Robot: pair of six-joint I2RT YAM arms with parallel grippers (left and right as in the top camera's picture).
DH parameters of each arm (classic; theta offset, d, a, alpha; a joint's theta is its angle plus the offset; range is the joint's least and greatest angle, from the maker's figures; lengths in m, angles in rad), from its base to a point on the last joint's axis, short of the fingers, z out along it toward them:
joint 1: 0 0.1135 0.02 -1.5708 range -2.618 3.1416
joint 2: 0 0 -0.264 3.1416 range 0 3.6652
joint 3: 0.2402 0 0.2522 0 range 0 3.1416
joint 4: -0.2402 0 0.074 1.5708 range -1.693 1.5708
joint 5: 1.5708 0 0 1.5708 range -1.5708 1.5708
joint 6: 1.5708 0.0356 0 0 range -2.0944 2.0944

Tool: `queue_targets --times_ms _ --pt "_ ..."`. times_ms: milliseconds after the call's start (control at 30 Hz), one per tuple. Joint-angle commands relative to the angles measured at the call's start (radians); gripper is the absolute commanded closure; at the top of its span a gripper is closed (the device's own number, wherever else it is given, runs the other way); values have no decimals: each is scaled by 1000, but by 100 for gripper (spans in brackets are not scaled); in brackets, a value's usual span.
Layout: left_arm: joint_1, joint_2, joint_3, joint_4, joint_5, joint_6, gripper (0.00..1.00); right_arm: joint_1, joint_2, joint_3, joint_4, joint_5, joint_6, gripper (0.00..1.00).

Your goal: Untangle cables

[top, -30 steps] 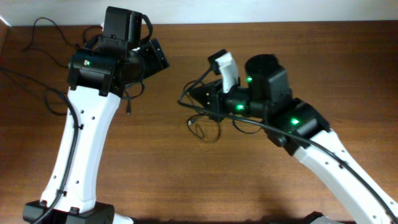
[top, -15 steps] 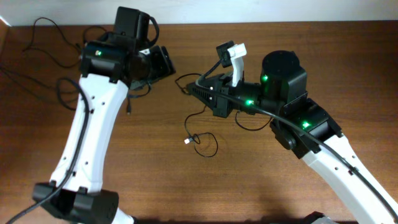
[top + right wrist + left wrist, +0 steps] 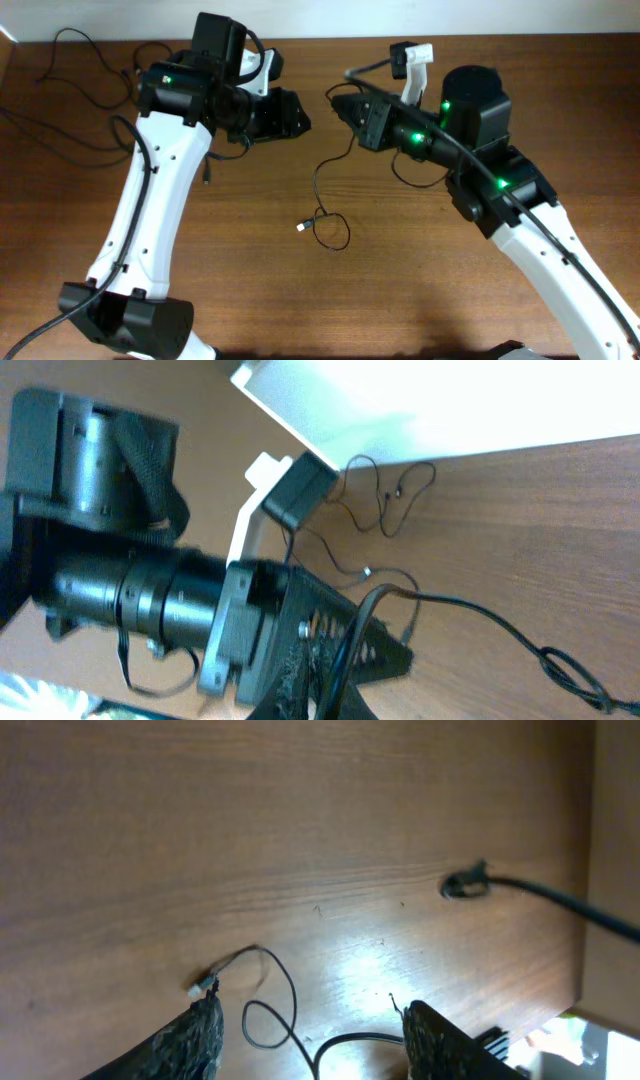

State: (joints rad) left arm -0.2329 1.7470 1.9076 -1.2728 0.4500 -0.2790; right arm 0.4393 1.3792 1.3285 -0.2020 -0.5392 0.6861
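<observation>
A thin black cable (image 3: pixel 318 185) hangs from my right gripper (image 3: pixel 337 102), which is shut on its upper end. The cable's lower part lies in a small loop on the wooden table, ending in a white plug (image 3: pixel 301 227). In the right wrist view the right gripper (image 3: pixel 335 665) pinches that cable (image 3: pixel 470 610), which runs off to the right. My left gripper (image 3: pixel 300 118) points right, close to the right gripper, with its jaws open. In the left wrist view the left gripper (image 3: pixel 310 1012) frames the looped cable (image 3: pixel 292 995) and its plug (image 3: pixel 203 986) on the table below; it holds nothing.
More thin black cords (image 3: pixel 85 50) lie at the table's back left, one end (image 3: pixel 206 178) beside the left arm. Another cord with a small knot (image 3: pixel 465 883) runs toward the table edge. The table's back edge (image 3: pixel 560 36) is close behind both grippers.
The right gripper rose and moved back and right, drawing the cable out longer. The left gripper swung right toward it, and its jaws narrowed somewhat.
</observation>
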Motion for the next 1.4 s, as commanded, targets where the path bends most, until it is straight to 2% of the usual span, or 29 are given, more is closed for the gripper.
queue_targets --times_ms 0,367,433,667,733,900,1000,1067,1167,1367 --pt "-37 4 5 36 24 94 40 -2 15 19 54 17 139 96" --pt "-68 64 5 142 -30 94 40 -1 15 19 139 -63 344 96" --pt "-68 88 5 174 -24 94 41 -1 15 19 140 -79 344 96" --pt "-68 105 5 320 -28 86 53 -1 15 19 140 -163 371 96" --pt "-68 104 5 314 -15 87 50 -2 15 19 138 -164 370 96" --pt "-26 101 5 295 156 86 49 -67 15 19 116 -157 366 96" --pt "29 101 5 248 365 83 51 -98 15 18 102 -149 365 96" --pt "47 101 5 200 426 85 51 -101 15 18 79 -111 364 96" --pt "35 103 5 198 420 165 48 -99 15 18 84 -112 428 96" --pt "-46 104 5 202 234 172 45 -99 15 18 140 -169 463 96"
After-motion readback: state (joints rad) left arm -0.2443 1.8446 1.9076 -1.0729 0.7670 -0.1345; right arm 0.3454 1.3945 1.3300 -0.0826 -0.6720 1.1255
